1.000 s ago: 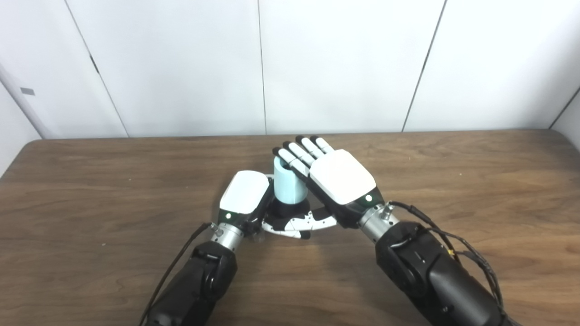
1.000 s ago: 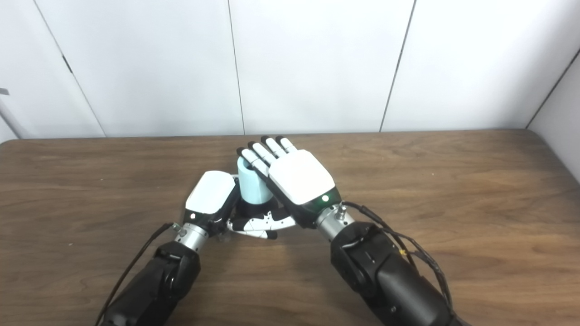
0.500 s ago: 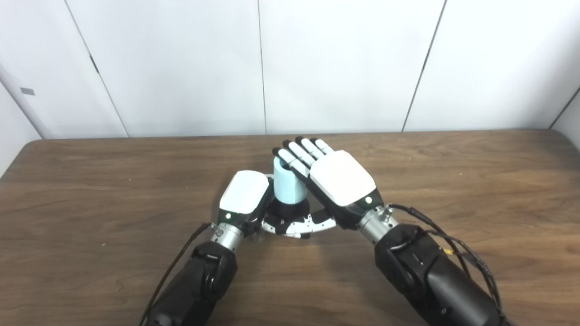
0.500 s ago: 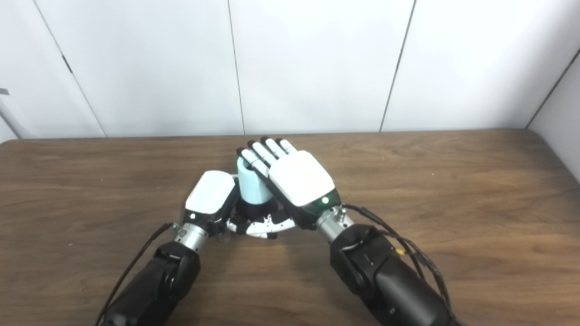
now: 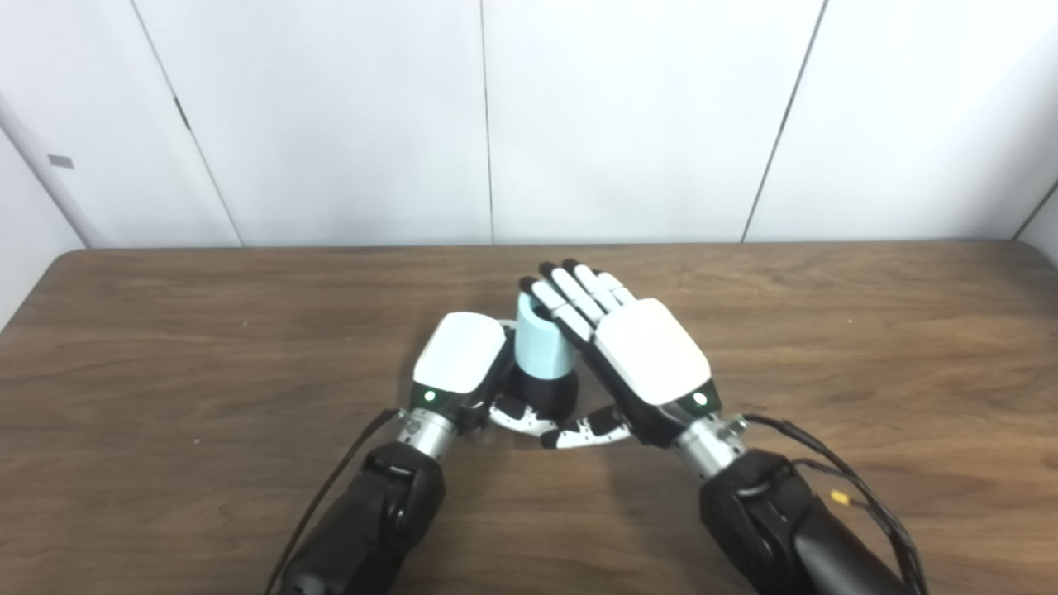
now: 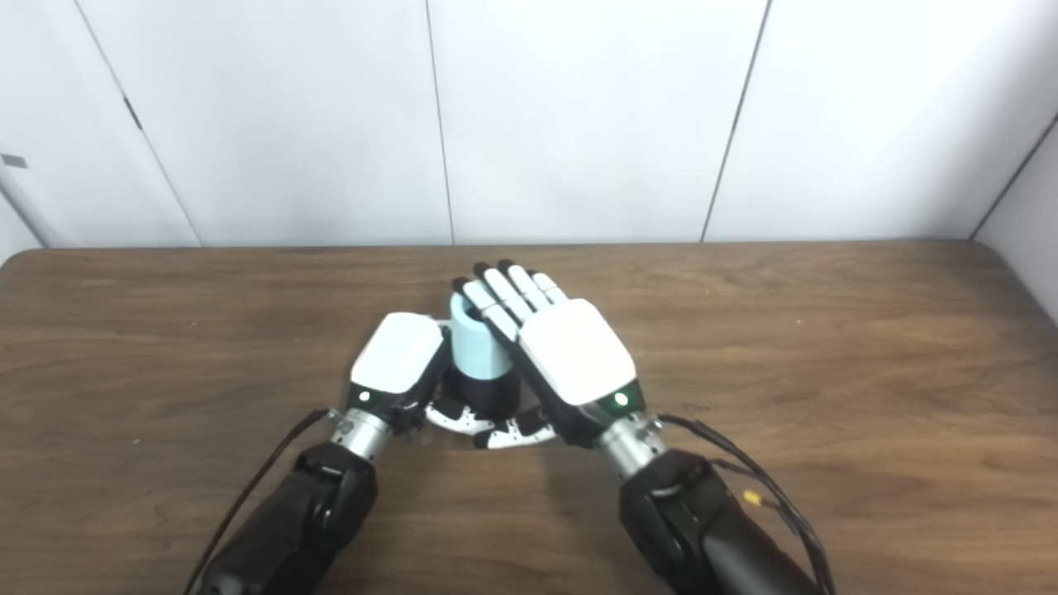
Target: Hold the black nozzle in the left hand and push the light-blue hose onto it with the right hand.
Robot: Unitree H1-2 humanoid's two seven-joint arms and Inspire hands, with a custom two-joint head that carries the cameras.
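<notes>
The light-blue hose [image 5: 541, 355] stands upright as a short tube, seated on the black nozzle [image 5: 547, 393] at the table's middle. My left hand [image 5: 459, 364] wraps the nozzle from the left, white back up, its thumb lying in front of the base. My right hand [image 5: 653, 364] leans against the hose's right side. Its fingers [image 5: 570, 293] are stretched out straight and reach past the tube's open top, and its thumb lies low in front. The far side of the nozzle is hidden by both hands.
A brown wooden table [image 5: 826, 330] runs to a white panelled wall [image 5: 628, 116] at the back. Black cables trail from the right forearm [image 5: 793, 529] and the left forearm [image 5: 372, 512].
The camera has shifted, moving the whole picture a little right and tilting it slightly, left side up and right side down. Relative to the hose, my right hand has slid a little back toward me and its thumb has dropped lower. The left hand keeps its hold.
</notes>
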